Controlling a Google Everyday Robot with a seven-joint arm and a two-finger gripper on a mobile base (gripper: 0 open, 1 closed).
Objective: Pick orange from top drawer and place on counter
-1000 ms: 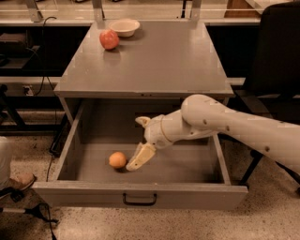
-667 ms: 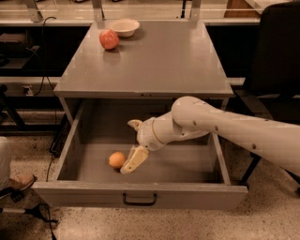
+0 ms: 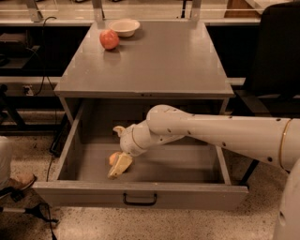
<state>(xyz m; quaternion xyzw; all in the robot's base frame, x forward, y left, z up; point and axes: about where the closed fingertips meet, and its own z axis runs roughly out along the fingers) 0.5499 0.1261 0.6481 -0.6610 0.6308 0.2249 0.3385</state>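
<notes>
The orange point(image 3: 113, 158) lies on the floor of the open top drawer point(image 3: 140, 193), left of centre, partly hidden by my lower finger. My gripper point(image 3: 115, 151) reaches down into the drawer from the right and is open. One pale finger point(image 3: 120, 166) lies across the orange's right side and the other finger point(image 3: 117, 129) points toward the drawer's back. The orange sits at the gripper's mouth, not lifted. The grey counter point(image 3: 159, 61) above the drawer is flat and matte.
A reddish apple-like fruit point(image 3: 109, 39) and a white bowl point(image 3: 123, 27) sit at the counter's back left. A pale shelf with metal posts point(image 3: 98, 8) runs behind. A black chair point(image 3: 276, 56) stands at the right. A person's shoe point(image 3: 16, 183) shows at the left.
My gripper has moved left across the drawer floor to the orange, and its lower finger now covers part of the fruit. The orange has stayed in place.
</notes>
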